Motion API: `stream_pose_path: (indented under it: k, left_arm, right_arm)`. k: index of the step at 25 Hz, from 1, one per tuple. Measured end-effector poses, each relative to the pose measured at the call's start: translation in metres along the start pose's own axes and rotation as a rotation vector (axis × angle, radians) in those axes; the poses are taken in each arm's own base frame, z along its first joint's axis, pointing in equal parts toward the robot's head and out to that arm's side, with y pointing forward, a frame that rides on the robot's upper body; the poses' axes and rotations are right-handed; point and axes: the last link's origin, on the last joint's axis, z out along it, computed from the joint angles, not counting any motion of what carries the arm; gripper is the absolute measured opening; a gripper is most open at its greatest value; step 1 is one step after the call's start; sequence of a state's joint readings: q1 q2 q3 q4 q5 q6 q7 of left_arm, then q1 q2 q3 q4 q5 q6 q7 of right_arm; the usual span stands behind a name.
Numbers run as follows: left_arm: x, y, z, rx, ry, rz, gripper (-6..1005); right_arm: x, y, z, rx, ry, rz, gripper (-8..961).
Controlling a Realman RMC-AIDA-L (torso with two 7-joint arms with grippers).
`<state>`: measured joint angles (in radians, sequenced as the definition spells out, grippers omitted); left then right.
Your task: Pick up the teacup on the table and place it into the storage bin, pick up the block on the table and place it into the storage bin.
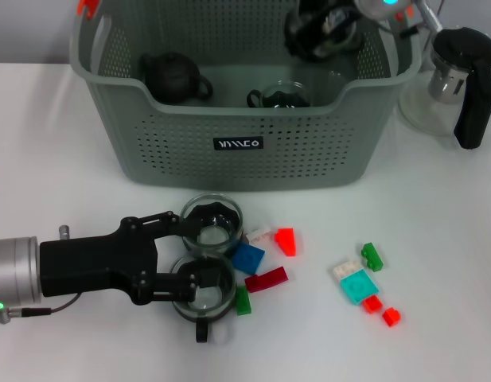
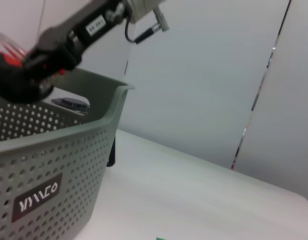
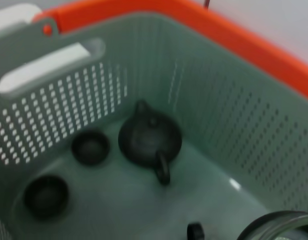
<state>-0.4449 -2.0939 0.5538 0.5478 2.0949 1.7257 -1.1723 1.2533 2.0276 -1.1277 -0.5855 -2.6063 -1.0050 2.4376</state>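
Down on the white worktop (image 1: 86, 159), two glass teacups (image 1: 213, 221) sit before the bin (image 1: 229, 135), left hand (image 1: 185, 259) spread wide above both, loose blocks (image 1: 265, 278) just beside, right hand (image 1: 325, 32) over the bin holding a glass cup (image 3: 281, 227), dark teapot (image 3: 150, 140) inside.

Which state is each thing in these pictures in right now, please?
Grey-green perforated plastic storage bin: upright, holding teaware.
Dark round teapot: upright in the bin, lid on.
Farther clear glass teacup: upright on the table.
Nearer clear glass teacup: upright on the table.
Left tool: open, just above both teacups.
Right tool: over the bin.
Dark red flat block: lying loose on the table.
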Motion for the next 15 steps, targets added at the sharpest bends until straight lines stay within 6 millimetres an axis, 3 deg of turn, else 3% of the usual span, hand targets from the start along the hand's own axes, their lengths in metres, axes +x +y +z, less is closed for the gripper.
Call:
stream_pose_path:
  k: [15]
  left_arm:
    - [-0.001,0.000,0.000,-0.001,-0.002,0.002,876]
  right_arm:
    - [0.017,0.007,0.009,-0.031,0.062,0.000,83]
